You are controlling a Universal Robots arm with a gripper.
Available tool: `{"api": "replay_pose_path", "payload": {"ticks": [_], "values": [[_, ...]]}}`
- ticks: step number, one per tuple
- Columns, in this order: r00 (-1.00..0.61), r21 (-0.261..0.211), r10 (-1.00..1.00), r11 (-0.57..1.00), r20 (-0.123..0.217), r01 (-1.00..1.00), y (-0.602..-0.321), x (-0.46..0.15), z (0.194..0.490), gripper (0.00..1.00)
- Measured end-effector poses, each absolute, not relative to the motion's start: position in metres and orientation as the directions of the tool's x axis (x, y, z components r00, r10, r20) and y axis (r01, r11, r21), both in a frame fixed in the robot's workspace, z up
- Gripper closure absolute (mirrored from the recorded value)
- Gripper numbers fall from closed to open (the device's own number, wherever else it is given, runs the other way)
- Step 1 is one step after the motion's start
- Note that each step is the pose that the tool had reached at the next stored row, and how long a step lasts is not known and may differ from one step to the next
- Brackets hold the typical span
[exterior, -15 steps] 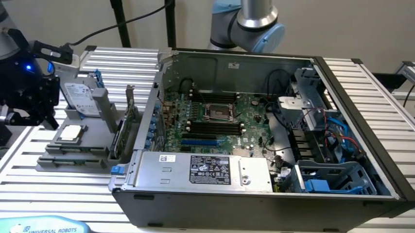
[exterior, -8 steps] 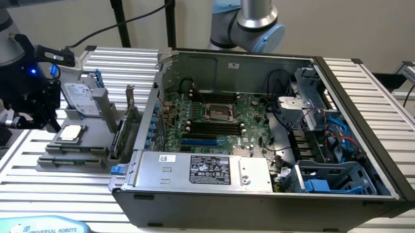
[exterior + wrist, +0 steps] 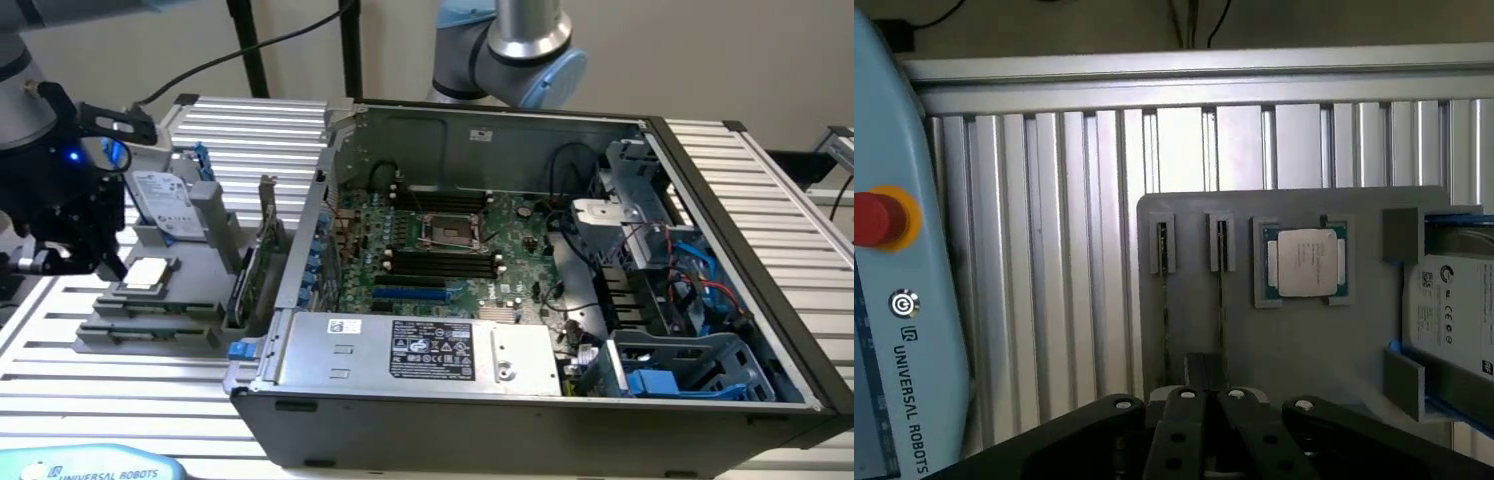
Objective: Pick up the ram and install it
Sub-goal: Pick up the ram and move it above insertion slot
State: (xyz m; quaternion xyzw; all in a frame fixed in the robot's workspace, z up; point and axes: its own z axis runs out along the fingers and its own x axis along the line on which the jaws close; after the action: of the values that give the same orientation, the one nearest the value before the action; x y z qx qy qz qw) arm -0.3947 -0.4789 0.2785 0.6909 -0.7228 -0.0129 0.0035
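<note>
Jaws: pinched shut, I see them over the grey holder (image 3: 1304, 350), far left of the exterior frame.
Ram (image 3: 1220, 300): edge-on in a holder slot near the processor chip (image 3: 1304, 262); not gripped.

The arm (image 3: 523, 45) reaches across to the exterior view's left and bends down; its gripper (image 3: 1206, 400) hangs low, fingers (image 3: 1182, 425) closed tight together.

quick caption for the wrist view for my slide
Shut gripper at the gray tray holding two ram sticks, a processor chip and a hard drive
</note>
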Motion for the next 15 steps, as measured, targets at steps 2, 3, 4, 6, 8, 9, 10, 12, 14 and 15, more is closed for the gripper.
{"api": "replay_pose_path", "payload": {"ticks": [2, 3, 4, 6, 8, 9, 10, 12, 14, 15], "values": [[-0.042, 0.024, -0.999, 0.041, -0.013, -0.999, -0.481, -0.393, 0.277, 0.89], [-0.04, 0.024, -0.999, 0.04, -0.013, -0.999, -0.482, -0.392, 0.276, 0.89], [-0.038, 0.024, -0.999, 0.038, -0.013, -0.999, -0.482, -0.39, 0.274, 0.89], [-0.034, 0.024, -0.999, 0.034, -0.013, -0.999, -0.484, -0.387, 0.272, 0.89], [-0.031, 0.024, -0.999, 0.031, -0.013, -0.999, -0.485, -0.385, 0.269, 0.89], [-0.029, 0.024, -0.999, 0.029, -0.013, -0.999, -0.486, -0.384, 0.268, 0.89], [-0.028, 0.024, -1.0, 0.027, -0.013, -0.999, -0.487, -0.383, 0.266, 0.89], [-0.023, 0.024, -1.0, 0.023, -0.013, -0.999, -0.489, -0.382, 0.263, 0.88], [-0.019, 0.024, -1.0, 0.019, -0.013, -1.0, -0.49, -0.382, 0.26, 0.83], [-0.018, 0.024, -1.0, 0.017, -0.013, -1.0, -0.49, -0.382, 0.258, 0.76]]}}
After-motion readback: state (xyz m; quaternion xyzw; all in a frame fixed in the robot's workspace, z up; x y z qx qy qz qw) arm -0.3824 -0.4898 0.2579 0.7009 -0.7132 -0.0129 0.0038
